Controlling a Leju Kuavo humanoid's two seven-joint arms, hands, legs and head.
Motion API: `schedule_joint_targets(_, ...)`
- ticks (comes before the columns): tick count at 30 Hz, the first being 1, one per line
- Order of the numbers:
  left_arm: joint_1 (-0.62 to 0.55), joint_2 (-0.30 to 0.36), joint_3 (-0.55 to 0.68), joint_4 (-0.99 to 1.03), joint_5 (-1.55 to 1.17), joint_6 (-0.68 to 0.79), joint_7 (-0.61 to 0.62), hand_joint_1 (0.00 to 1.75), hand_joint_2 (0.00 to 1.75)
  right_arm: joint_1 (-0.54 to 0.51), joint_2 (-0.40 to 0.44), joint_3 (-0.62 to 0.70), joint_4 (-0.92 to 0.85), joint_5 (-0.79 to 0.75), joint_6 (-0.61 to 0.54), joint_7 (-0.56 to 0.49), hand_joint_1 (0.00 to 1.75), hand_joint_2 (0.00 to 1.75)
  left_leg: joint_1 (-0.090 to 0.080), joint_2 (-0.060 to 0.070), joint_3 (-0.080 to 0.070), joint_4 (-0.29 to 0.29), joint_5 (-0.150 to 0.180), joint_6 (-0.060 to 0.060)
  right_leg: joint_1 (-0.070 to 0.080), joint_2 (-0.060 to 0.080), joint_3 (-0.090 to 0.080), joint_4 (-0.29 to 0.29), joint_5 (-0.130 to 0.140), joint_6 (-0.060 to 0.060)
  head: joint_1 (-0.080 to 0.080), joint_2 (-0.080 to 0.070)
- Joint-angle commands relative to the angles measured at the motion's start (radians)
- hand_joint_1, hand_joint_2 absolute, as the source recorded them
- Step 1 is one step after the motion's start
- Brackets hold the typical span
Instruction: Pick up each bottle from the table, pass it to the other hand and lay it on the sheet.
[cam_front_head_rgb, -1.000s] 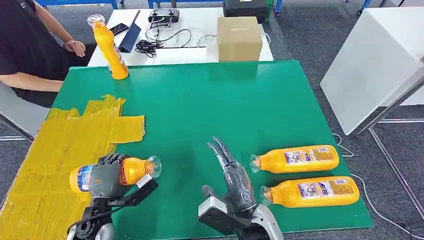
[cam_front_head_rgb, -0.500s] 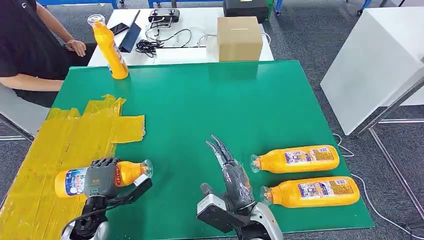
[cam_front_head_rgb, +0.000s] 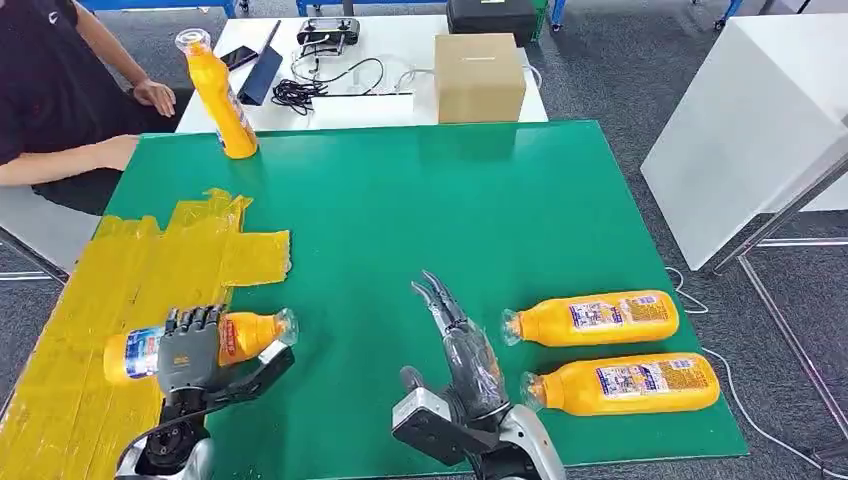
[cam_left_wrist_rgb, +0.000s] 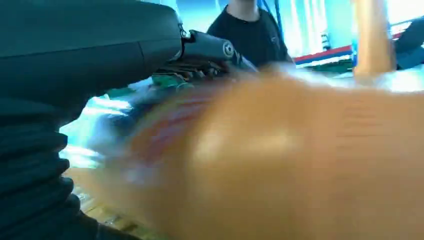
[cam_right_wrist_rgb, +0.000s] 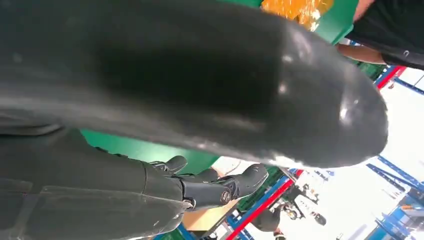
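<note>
an orange bottle (cam_front_head_rgb: 245, 335) is being released by the left robot hand (cam_front_head_rgb: 188, 350) onto the yellow sheet (cam_front_head_rgb: 120, 300); the right robot hand (cam_front_head_rgb: 465, 350) is being held open, empty.

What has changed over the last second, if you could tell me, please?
The left hand, gripping its bottle, carried it leftward over the yellow sheet and began to release it. The right hand stayed open, and the two lying bottles and the standing bottle stayed put.
</note>
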Motion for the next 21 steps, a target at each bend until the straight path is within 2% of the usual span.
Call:
schedule_joint_targets(1, -0.012, -0.029, 0.016, -0.012, -0.002, 0.043, -0.027, 0.00, 0.00, -0.026, -0.025, -0.007, 0.026, -0.009, 0.009, -0.005, 0.00, 0.00, 0.000, 0.000, 0.000, 0.000, 0.000, 0.000, 0.000, 0.000, 0.001, -0.001, 0.000, 0.000, 0.000, 0.000)
schedule_joint_targets(8, 0.004, -0.039, 0.025, -0.045, 0.029, 0.076, -0.048, 0.00, 0.00, -0.017, -0.026, -0.007, 0.022, -0.007, 0.000, -0.007, 0.00, 0.00, 0.001, 0.001, 0.002, 0.000, -0.001, -0.001, 0.001, 0.000, 0.003, -0.001, 0.000, 0.000, 0.000, 0.000)
schedule_joint_targets(12, 0.029, -0.069, 0.047, -0.103, 0.140, 0.198, -0.119, 0.00, 0.00, 0.004, -0.032, -0.013, 0.013, 0.002, -0.013, -0.007, 0.00, 0.00, 0.001, 0.000, 0.002, 0.000, -0.001, 0.000, 0.001, 0.000, 0.002, -0.001, 0.000, 0.000, 0.000, 0.000)
schedule_joint_targets(13, 0.047, -0.097, 0.072, -0.174, 0.229, 0.218, -0.201, 0.00, 0.00, 0.016, -0.037, -0.015, 0.006, 0.014, -0.019, -0.009, 0.00, 0.00, 0.000, 0.000, 0.001, 0.000, 0.000, 0.000, 0.000, 0.000, 0.001, -0.001, 0.000, 0.000, 0.000, 0.000)
schedule_joint_targets(14, 0.075, -0.203, 0.189, -0.285, 0.388, 0.218, -0.413, 0.00, 0.00, 0.043, -0.047, -0.024, -0.011, 0.050, -0.042, -0.016, 0.00, 0.00, 0.002, 0.001, 0.004, 0.000, -0.002, -0.001, 0.002, 0.000, 0.006, -0.003, -0.001, 0.001, 0.000, 0.000)
schedule_joint_targets(15, 0.082, -0.274, 0.246, -0.311, 0.587, 0.218, -0.584, 0.00, 0.00, 0.065, -0.054, -0.024, -0.025, 0.068, -0.059, -0.018, 0.00, 0.00, 0.001, -0.001, -0.001, 0.002, -0.001, 0.000, 0.001, -0.001, 0.001, -0.001, -0.001, 0.001, 0.000, 0.000)
schedule_joint_targets(16, 0.114, -0.273, 0.185, -0.345, 0.919, 0.218, -0.714, 0.00, 0.00, 0.114, -0.086, -0.018, -0.062, 0.110, -0.104, -0.015, 0.00, 0.00, 0.002, -0.001, 0.000, 0.002, -0.002, 0.000, 0.002, -0.001, 0.002, -0.001, -0.001, 0.001, 0.000, 0.000)
schedule_joint_targets(17, 0.121, -0.277, 0.178, -0.360, 0.916, 0.218, -0.710, 0.00, 0.00, 0.129, -0.097, -0.015, -0.073, 0.111, -0.112, -0.014, 0.00, 0.00, 0.001, -0.003, 0.000, 0.002, -0.002, 0.001, 0.001, -0.004, 0.002, -0.001, -0.002, 0.002, 0.000, 0.000)
schedule_joint_targets(18, 0.128, -0.294, 0.165, -0.400, 1.039, 0.209, -0.758, 0.00, 0.00, 0.141, -0.104, -0.018, -0.081, 0.142, -0.138, -0.001, 0.00, 0.00, 0.000, -0.003, 0.000, 0.001, -0.002, 0.001, 0.000, -0.003, 0.002, -0.001, -0.002, 0.001, 0.000, 0.000)
schedule_joint_targets(19, 0.157, -0.267, 0.119, -0.424, 1.355, 0.143, -0.865, 0.00, 0.00, 0.176, -0.135, -0.005, -0.113, 0.207, -0.191, 0.044, 0.00, 1.75, 0.001, -0.004, 0.002, 0.001, -0.003, 0.001, 0.001, -0.005, 0.005, -0.003, -0.003, 0.002, 0.000, 0.000)
schedule_joint_targets(21, 0.206, -0.260, 0.064, -0.471, 1.495, 0.077, -0.890, 0.00, 0.00, 0.248, -0.185, 0.003, -0.179, 0.294, -0.266, 0.135, 0.00, 1.75, 0.001, -0.003, 0.002, 0.002, -0.004, 0.001, 0.001, -0.003, 0.005, -0.002, -0.003, 0.002, 0.000, 0.000)
